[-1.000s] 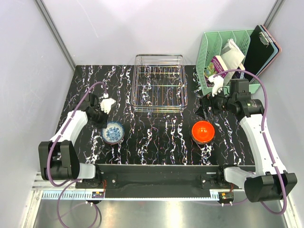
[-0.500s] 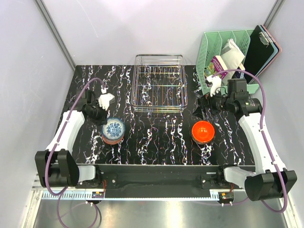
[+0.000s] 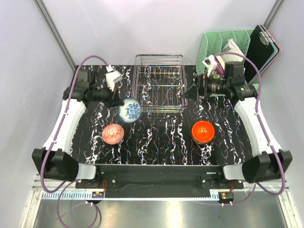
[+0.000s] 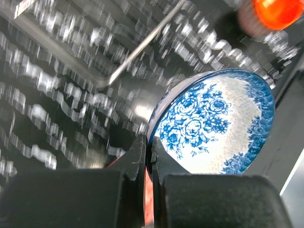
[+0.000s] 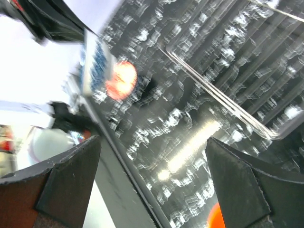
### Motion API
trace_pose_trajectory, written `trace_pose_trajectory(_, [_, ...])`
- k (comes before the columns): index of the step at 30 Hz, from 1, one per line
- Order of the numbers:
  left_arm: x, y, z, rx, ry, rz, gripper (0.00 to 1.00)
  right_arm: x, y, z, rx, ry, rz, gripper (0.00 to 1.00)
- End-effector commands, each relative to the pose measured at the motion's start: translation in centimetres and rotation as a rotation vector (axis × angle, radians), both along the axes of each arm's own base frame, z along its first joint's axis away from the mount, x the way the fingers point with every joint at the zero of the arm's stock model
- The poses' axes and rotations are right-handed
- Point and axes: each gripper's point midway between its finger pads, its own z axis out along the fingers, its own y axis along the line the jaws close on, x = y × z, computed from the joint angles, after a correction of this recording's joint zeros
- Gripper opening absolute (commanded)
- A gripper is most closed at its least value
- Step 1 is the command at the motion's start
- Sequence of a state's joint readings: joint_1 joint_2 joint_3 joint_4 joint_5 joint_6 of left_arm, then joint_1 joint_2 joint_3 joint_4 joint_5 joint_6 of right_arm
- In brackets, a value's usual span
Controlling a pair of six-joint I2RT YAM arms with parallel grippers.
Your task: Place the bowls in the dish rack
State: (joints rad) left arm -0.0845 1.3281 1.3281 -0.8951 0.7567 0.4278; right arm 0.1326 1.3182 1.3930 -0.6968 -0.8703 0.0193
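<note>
blue-and-white bowl [image 3: 129, 110], rim pinched in left gripper [image 3: 118, 102], seemingly just beside dish rack [image 3: 159, 85]; right gripper [image 3: 184, 94] fingers wide

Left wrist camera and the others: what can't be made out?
- Left wrist view: dish rack smeared by motion blur; left gripper covers the gripped rim of the blue bowl.
- Right wrist view: orange bowl cut off by bottom edge.
- Top view: pink bowl hides anything beneath.
</note>
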Motion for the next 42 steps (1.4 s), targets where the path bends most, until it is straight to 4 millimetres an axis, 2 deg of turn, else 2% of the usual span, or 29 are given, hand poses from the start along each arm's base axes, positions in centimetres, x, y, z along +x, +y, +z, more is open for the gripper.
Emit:
trace_pose_trajectory(1, [2.2, -4.0, 5.4, -0.159, -0.110, -0.103, 0.00, 2.3, 3.1, 2.7, 0.188, 0.060, 0.075, 1.00])
trace_pose_trajectory(6, [3.7, -7.6, 7.1, -0.197, -0.173, -0.207, 0.00, 3.3, 5.5, 1.4, 0.242, 0.167, 0.143, 1.00])
trace_pose_trajectory(7, [4.1, -8.2, 6.9, -0.205, -0.174, -0.222, 0.00, 3.6, 6.2, 0.6, 0.245, 0.198, 0.161, 1.00])
trace_pose_trajectory(9, [4.3, -9.7, 6.8, -0.215, -0.183, -0.262, 0.00, 3.6, 7.0, 0.3, 0.263, 0.229, 0.188, 1.00])
trace_pose_trajectory(10, [4.6, -10.4, 6.4, -0.221, -0.175, -0.279, 0.00, 4.0, 7.5, 0.3, 0.277, 0.207, 0.205, 1.00])
trace_pose_trajectory(12, [4.6, -11.9, 5.7, -0.220, -0.165, -0.314, 0.00, 3.4, 8.1, 0.5, 0.329, 0.275, 0.242, 1.00])
trace_pose_trajectory(16, [4.6, -13.8, 5.1, -0.227, -0.174, -0.357, 0.00, 3.6, 8.9, 1.8, 0.413, 0.263, 0.296, 1.00])
trace_pose_trajectory(19, [5.2, -14.3, 5.5, -0.236, -0.190, -0.354, 0.00, 3.6, 9.2, 2.1, 0.452, 0.281, 0.325, 1.00])
trace_pose_trajectory(29, [6.6, -14.7, 8.3, -0.263, -0.305, -0.324, 0.00, 2.6, 9.3, -0.5, 0.458, 0.351, 0.341, 1.00])
trace_pose_trajectory(35, [6.6, -15.3, 8.6, -0.266, -0.317, -0.333, 0.00, 2.0, 9.6, -0.6, 0.460, 0.368, 0.353, 1.00])
trace_pose_trajectory(42, [6.4, -15.6, 8.9, -0.269, -0.320, -0.337, 0.00, 1.6, 9.9, -1.7, 0.446, 0.398, 0.357, 1.00])
